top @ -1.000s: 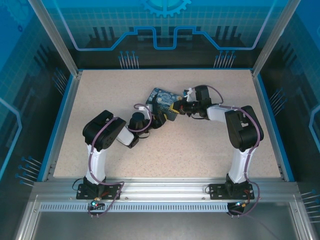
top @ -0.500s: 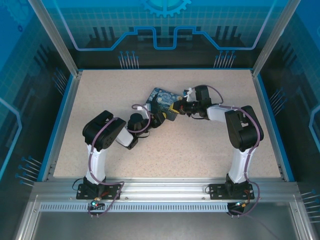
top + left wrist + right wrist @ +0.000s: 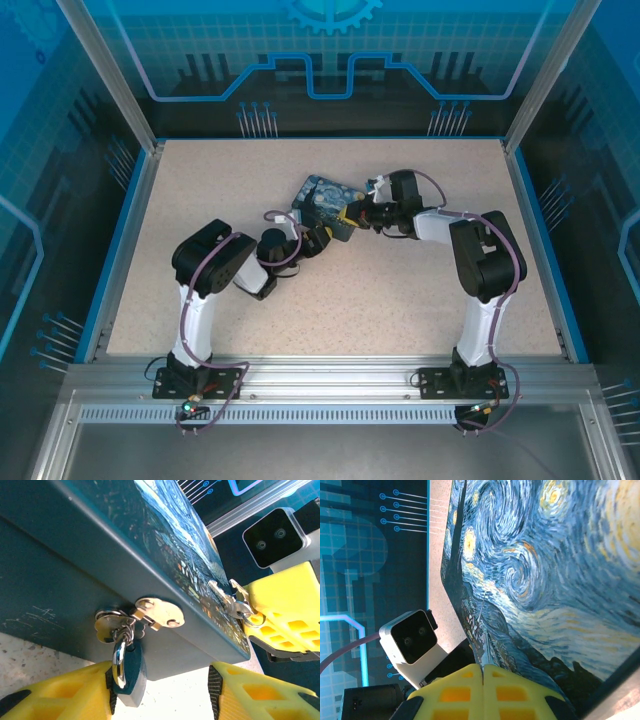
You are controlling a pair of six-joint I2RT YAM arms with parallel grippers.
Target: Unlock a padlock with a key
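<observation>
Padlock (image 3: pixel 131 676): hangs from hasp (image 3: pixel 159 614) of tin (image 3: pixel 60 555), inside partly open left gripper (image 3: pixel 160 695), just beside one finger (image 3: pixel 60 700), ungripped. Key (image 3: pixel 226 599): pinched in closed right gripper (image 3: pixel 482 679).

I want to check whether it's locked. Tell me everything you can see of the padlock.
The padlock is tiny, with a dark teal body and a thin, silvery, metal-looking shackle. The shackle looks closed and runs through the clasp on the tin side wall, so the lock hangs tilted. It sits between the fingers of the open left gripper, seemingly touching one yellow finger.
</observation>
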